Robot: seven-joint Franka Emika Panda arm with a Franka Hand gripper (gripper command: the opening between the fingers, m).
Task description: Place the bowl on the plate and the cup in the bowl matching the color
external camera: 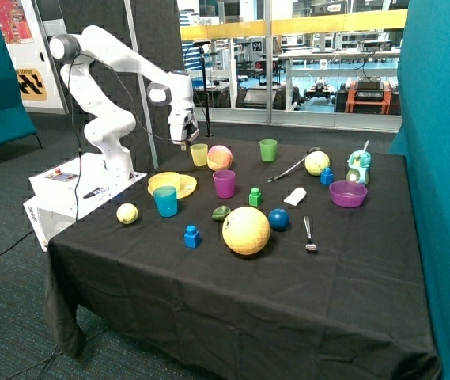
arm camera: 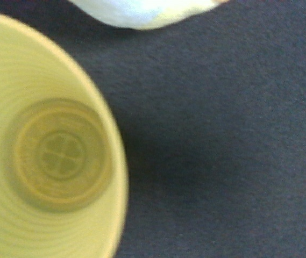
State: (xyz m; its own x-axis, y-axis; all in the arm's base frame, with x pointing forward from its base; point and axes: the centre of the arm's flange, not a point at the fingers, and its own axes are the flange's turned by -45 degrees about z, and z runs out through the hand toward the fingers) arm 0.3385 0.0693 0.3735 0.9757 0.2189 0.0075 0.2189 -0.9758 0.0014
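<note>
The pale-yellow cup (external camera: 199,154) stands upright on the black cloth near the table's far edge, beside a peach-coloured ball (external camera: 220,157). My gripper (external camera: 183,142) hangs just above the cup, on the side away from the ball. The wrist view looks straight down into the empty cup (arm camera: 61,156), which fills one side of that picture. The yellow bowl (external camera: 165,180) seems to rest on the yellow plate (external camera: 190,187), nearer the front than the cup. No part of the gripper shows in the wrist view.
A teal cup (external camera: 165,201) stands against the plate's front. A magenta cup (external camera: 224,184), green cup (external camera: 268,150), purple bowl (external camera: 348,193), big yellow ball (external camera: 246,230), small balls, blocks, a spoon and a fork (external camera: 309,233) are spread over the cloth.
</note>
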